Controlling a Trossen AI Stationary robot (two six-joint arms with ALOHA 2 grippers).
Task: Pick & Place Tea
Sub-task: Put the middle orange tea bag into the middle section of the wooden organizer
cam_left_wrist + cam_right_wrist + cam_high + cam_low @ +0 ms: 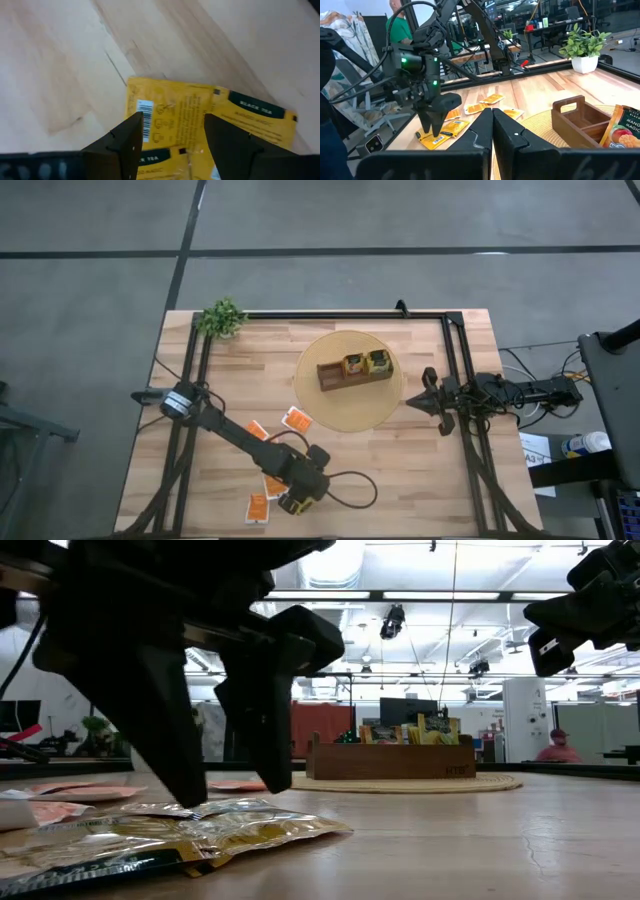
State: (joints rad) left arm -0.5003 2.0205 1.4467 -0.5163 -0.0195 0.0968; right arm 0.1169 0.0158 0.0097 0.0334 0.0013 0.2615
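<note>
Left pincer is hanging low over the near edge of the worktop, fingers parted and pointing down at a yellow tea sachet. The sachet is lying flat on the wood, straddled by the two fingers; nothing is being gripped. In the low view the finger tips seem to be just meeting the crinkled foil, though contact is hard to confirm from that angle.

Several orange-and-white sachets are lying scattered on the worktop near the left arm, between it and the round woven mat. One more is sitting by the near edge, just beside the pincer.

The wooden box is resting on the mat at mid-worktop. Two of its compartments are holding upright sachets; the compartment on the left-arm side is showing bare wood.

Right pincer is waiting at the mat's right edge, well apart from the loose sachets, fingers pressed together on nothing.

A small potted plant is standing at the far left corner. A person in a green top is showing in the room beyond.
</note>
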